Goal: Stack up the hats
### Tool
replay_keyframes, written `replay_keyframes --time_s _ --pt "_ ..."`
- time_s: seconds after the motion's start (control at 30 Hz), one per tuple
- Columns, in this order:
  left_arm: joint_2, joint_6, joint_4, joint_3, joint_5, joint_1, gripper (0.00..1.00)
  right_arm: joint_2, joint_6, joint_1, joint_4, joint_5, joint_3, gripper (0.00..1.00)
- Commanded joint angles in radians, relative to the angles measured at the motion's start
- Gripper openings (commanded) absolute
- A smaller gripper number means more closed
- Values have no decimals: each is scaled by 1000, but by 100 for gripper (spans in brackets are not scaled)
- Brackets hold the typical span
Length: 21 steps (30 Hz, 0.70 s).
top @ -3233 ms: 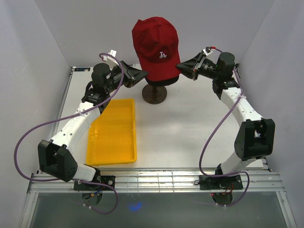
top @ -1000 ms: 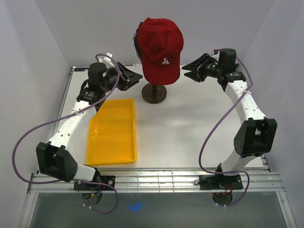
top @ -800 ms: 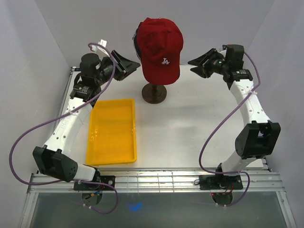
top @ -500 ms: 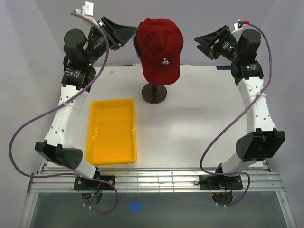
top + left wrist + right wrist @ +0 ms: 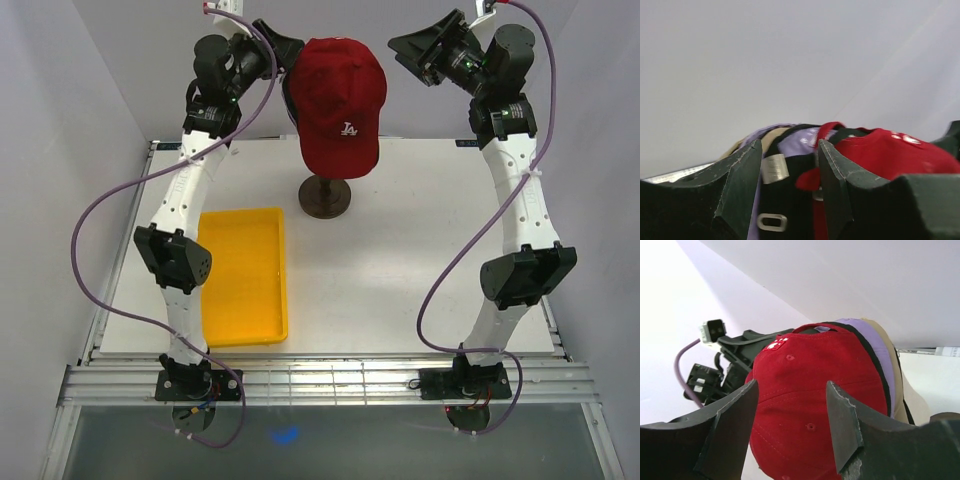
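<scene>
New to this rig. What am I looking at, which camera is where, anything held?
Two robot arms are bolted at the near edge of a white table. The wide picture comes from a fixed camera above and behind them. The other two come from a camera on each wrist, looking out between its own fingers. The left gripper and right gripper are both open, holding nothing, raised either side of a red cap topping a stack on a dark stand. A lavender cap and tan cap peek out beneath. A yellow tray lies on the table.
</scene>
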Motion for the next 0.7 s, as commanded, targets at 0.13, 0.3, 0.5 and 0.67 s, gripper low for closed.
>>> replay_keyframes --time_s 0.13,0.3,0.5,0.67 --pt "10 109 36 12 -65 6 59 21 -86 21 6 17 48 63" --pt "-34 135 33 -56 -100 8 58 38 -105 55 3 26 46 63" --pt "-51 119 22 -50 -116 20 58 47 -105 65 29 40 49 64" --pt "-108 70 64 -72 -120 62 59 70 -97 73 41 37 95 63"
